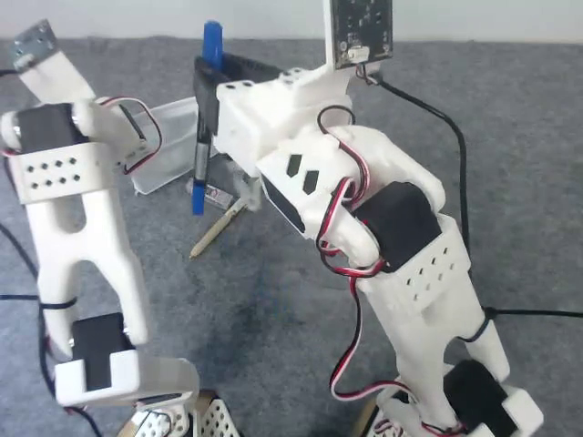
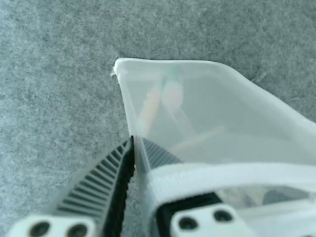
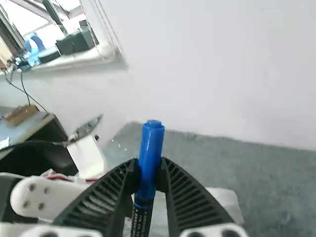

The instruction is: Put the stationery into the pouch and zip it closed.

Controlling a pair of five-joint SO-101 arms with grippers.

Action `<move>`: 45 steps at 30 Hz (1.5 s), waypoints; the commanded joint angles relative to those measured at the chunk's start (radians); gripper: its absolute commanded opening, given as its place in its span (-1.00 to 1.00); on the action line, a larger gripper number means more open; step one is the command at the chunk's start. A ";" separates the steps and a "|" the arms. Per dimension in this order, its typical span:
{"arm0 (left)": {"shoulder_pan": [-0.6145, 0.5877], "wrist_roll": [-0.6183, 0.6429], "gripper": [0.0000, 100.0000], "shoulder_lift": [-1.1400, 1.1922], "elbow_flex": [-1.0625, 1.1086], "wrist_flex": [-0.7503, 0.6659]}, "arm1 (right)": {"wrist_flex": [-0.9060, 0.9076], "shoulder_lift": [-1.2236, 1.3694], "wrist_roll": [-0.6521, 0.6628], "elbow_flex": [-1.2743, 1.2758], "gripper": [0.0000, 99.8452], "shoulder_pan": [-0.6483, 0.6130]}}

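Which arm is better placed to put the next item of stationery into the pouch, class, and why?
The right arm. Its jaws clamp the blue marker, held upright next to the pouch. The left arm's jaws are occupied pinching the pouch's edge.

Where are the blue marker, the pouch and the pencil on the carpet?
blue marker (image 3: 150, 140): right wrist view, its blue upper end.
pouch (image 2: 212, 108): left wrist view, its clear side.
pencil (image 1: 219, 228): high view, middle of its shaft.

Pouch (image 2: 247, 113) contents blurred — lower end of marker (image 3: 149, 153) cut off.
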 commanded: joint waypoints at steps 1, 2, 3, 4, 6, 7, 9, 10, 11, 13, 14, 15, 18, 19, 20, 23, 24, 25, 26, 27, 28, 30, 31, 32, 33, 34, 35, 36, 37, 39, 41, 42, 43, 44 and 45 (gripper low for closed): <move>0.005 -0.008 -0.98 -0.074 -0.019 -0.014 | -0.082 -0.002 -0.006 -0.029 -0.99 -0.002; 0.005 -0.008 -0.98 -0.074 -0.019 -0.014 | -0.102 0.016 -0.006 -0.029 -0.99 -0.001; 0.005 -0.008 -0.98 -0.074 -0.019 -0.014 | -0.120 0.035 -0.006 -0.029 -0.99 0.008; 0.005 -0.008 -0.98 -0.074 -0.019 -0.014 | -0.145 0.053 -0.006 -0.029 -0.99 0.025; 0.005 -0.008 -0.98 -0.074 -0.019 -0.014 | -0.197 0.085 -0.006 -0.029 -0.99 0.051; 0.005 -0.008 -0.98 -0.074 -0.018 -0.014 | -0.217 0.096 -0.006 -0.029 -0.99 0.061; 0.005 -0.008 -0.98 -0.074 -0.018 -0.014 | -0.239 0.113 -0.006 -0.029 -0.99 0.076; 0.005 -0.008 -0.98 -0.074 -0.018 -0.014 | -0.246 0.119 -0.006 -0.029 -0.99 0.079; 0.005 -0.008 -0.98 -0.074 -0.018 -0.014 | -0.246 0.124 -0.006 -0.031 -0.99 0.079; 0.005 -0.008 -0.98 -0.074 -0.018 -0.014 | -0.271 0.131 -0.006 -0.031 -0.99 0.081; 0.005 -0.008 -0.98 -0.074 -0.018 -0.014 | -0.285 0.134 -0.006 -0.031 -0.99 0.082; 0.005 -0.008 -0.98 -0.074 -0.018 -0.014 | -0.297 0.140 -0.006 -0.031 -0.99 0.087; 0.005 -0.008 -0.98 -0.074 -0.018 -0.014 | -0.348 0.170 -0.006 -0.031 -0.99 0.107; 0.005 -0.008 -0.98 -0.074 -0.018 -0.014 | -0.358 0.182 -0.006 -0.031 -0.99 0.107; 0.005 -0.008 -0.98 -0.074 -0.018 -0.014 | -0.366 0.196 -0.006 -0.031 -0.99 0.108; 0.005 -0.008 -0.98 -0.074 -0.002 -0.025 | -0.398 0.236 -0.006 -0.031 -0.99 0.108; 0.005 -0.008 -0.98 -0.074 0.005 -0.032 | -0.407 0.246 -0.006 -0.031 -0.99 0.108; 0.005 -0.008 -0.98 -0.074 0.013 -0.040 | -0.414 0.255 -0.006 -0.031 -0.99 0.108; 0.006 -0.008 -0.98 -0.074 0.016 -0.044 | -0.421 0.265 -0.006 -0.031 -0.99 0.108; 0.006 -0.008 -0.98 -0.074 0.019 -0.046 | -0.430 0.274 -0.006 -0.031 -0.99 0.113; 0.006 -0.008 -0.98 -0.074 0.019 -0.046 | -0.443 0.285 -0.006 -0.031 -0.99 0.120; 0.006 -0.008 -0.98 -0.075 0.019 -0.046 | -0.473 0.308 -0.006 -0.031 -0.99 0.130; 0.006 -0.008 -0.98 -0.075 0.019 -0.046 | -0.487 0.320 -0.006 -0.031 -0.99 0.133; 0.006 -0.008 -0.98 -0.075 0.019 -0.046 | -0.496 0.331 -0.006 -0.031 -0.99 0.140; 0.006 -0.008 -0.98 -0.075 0.019 -0.046 | -0.506 0.344 -0.006 -0.031 -0.99 0.145; 0.006 -0.008 -0.98 -0.075 0.019 -0.046 | -0.515 0.358 -0.006 -0.031 -0.99 0.145; 0.006 -0.008 -0.98 -0.075 0.019 -0.046 | -0.524 0.369 -0.006 -0.031 -0.99 0.147; 0.006 -0.008 -0.98 -0.075 0.019 -0.046 | -0.527 0.377 -0.006 -0.031 -0.99 0.147; 0.006 -0.008 -0.98 -0.075 0.019 -0.046 | -0.526 0.380 -0.006 -0.031 -0.99 0.147; 0.006 -0.008 -0.98 -0.075 0.019 -0.044 | -0.518 0.384 -0.005 -0.031 -0.99 0.145; 0.006 -0.008 -0.98 -0.075 0.019 -0.044 | -0.515 0.384 0.015 -0.029 -0.99 0.143; 0.006 -0.008 -0.98 -0.075 0.019 -0.044 | -0.513 0.384 0.044 -0.029 -0.99 0.143; 0.006 -0.008 -0.98 -0.075 0.019 -0.044 | -0.499 0.386 0.083 -0.029 -0.99 0.143; 0.006 -0.008 -0.98 -0.075 0.019 -0.044 | -0.484 0.386 0.121 -0.029 -0.99 0.142; 0.006 -0.008 -0.98 -0.075 0.019 -0.044 | -0.467 0.386 0.149 -0.029 -0.99 0.134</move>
